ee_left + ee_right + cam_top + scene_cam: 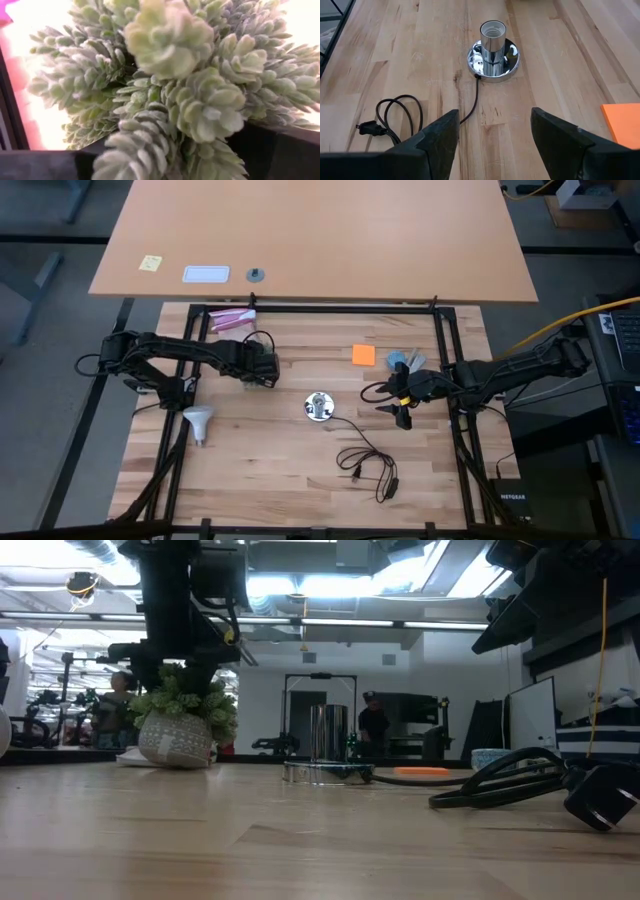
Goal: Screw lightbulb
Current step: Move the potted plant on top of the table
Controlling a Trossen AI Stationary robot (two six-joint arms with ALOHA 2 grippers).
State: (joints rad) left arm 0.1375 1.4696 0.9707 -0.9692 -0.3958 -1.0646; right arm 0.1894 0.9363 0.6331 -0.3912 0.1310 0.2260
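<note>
Butcher-block table (300, 470) holds the frosted white reflector lightbulb (199, 420), lying untouched near its left edge. Left gripper (262, 367) hangs over the spiky green potted plant (180, 720); its fingers are part open; whether they are closing, I cannot tell. Right gripper (492, 132), fingers spread wide and empty, faces the chrome lamp socket (493, 47). Risk: the left arm could grab or topple the plant rather than reach the bulb.

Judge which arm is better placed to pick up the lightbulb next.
Left, probably. The lightbulb lies on its side of the table, near the left gripper, which sits over the plant. The right gripper is open, facing the socket.
</note>
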